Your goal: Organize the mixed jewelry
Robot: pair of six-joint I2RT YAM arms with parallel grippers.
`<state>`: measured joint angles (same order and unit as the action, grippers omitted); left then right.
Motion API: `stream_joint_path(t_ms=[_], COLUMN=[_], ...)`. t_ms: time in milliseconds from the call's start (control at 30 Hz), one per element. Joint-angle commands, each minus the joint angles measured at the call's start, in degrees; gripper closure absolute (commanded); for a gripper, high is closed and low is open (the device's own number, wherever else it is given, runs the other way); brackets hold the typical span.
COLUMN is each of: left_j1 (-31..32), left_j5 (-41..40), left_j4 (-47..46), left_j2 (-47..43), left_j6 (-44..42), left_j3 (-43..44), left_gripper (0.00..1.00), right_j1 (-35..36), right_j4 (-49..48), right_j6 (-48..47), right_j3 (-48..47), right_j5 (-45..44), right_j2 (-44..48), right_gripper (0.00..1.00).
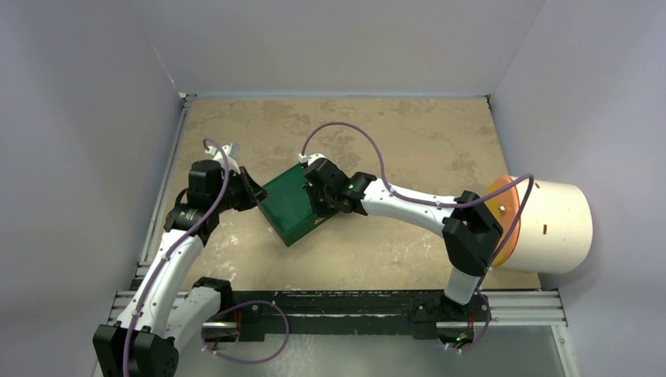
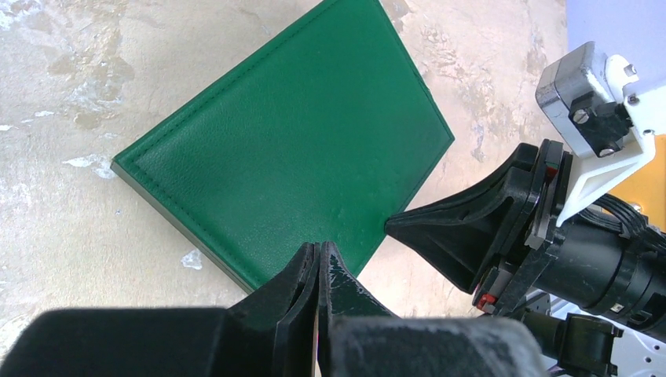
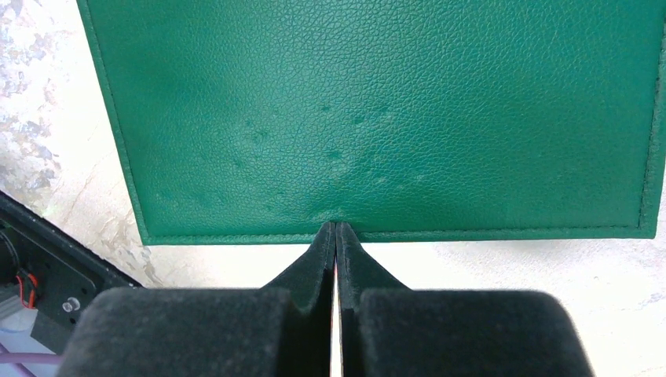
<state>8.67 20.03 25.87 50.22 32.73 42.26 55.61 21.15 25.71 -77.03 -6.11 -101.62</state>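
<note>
Both pinched together, left claw (image 2: 319, 247) and right claw (image 3: 336, 228) each at an edge of closed green box (image 1: 289, 206), table (image 1: 408, 133) around.

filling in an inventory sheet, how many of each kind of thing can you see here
green box: 1
white tub: 1
robot arms: 2 (left, right)
jewelry pieces in view: 0
total: 4
</note>
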Motion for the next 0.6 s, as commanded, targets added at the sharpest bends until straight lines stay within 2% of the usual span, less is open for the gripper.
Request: stream_joint_path(t_ms=[0,367,433,500,567], left_j1=[0.21,0.21,0.21,0.22,0.21], left_j5=[-0.56,-6.64,-7.79,-9.92,-16.11], left_j4=[-2.18,1.62,3.06,4.7,8.32], left_j2=[-0.78,-1.38,-2.19,-3.32,-4.46], left_j6=[-1.09,0.28,1.78,3.92,7.24], left_j3=[-0.16,2.7,3.61,4.06,4.17], left_gripper=[1.0,1.0,0.93,0.87,0.77], right_j1=[0.45,0.31,0.37,0.38,0.37], right_j4=[2.98,1.77,1.57,1.27,0.54], right_j6=[1.09,0.65,0.04,-0.34,-0.48], right_j3=[3.84,0.68,0.99,2.1,3.89], right_j5=[-1.4,-0.51,-1.39,-2.42,-3.67], right_j2=[-2.15,8.19,10.92,14.45,17.38], right_gripper=[1.0,1.0,1.0,0.96,0.91])
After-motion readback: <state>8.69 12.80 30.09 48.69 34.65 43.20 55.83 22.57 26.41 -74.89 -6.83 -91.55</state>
